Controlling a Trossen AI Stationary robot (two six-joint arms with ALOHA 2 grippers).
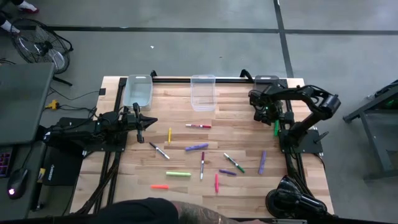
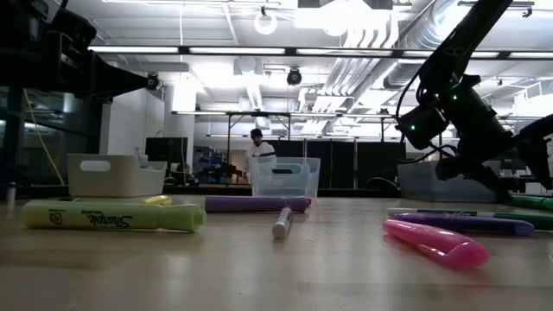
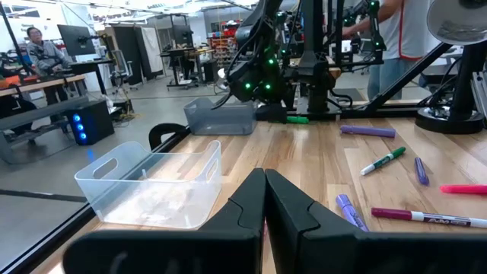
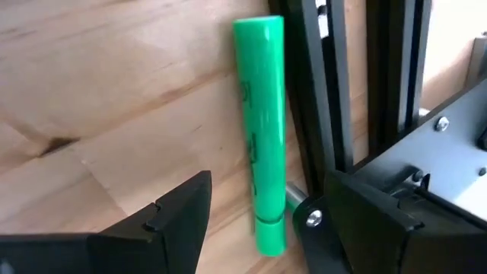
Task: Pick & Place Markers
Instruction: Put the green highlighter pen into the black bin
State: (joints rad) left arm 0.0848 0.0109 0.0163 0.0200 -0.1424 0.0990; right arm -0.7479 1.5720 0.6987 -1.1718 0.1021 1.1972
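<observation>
Left to right: left gripper [image 1: 140, 129] sits at the left-middle of the high view over the tabletop [image 1: 180, 149], fingers [image 3: 293, 209] pressed together, holding nothing. Markers [image 1: 196, 147] lie scattered across the centre and lower centre. At right, the right gripper [image 4: 259, 209] hovers with fingers [image 4: 179, 205] spread either side of a green marker [image 4: 262, 129] lying beside the arm's black frame [image 4: 335, 84], not touching it.

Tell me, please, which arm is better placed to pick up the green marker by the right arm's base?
The right: its end effector hangs open directly over the green marker. The left end effector, shut, sits across the table.
</observation>
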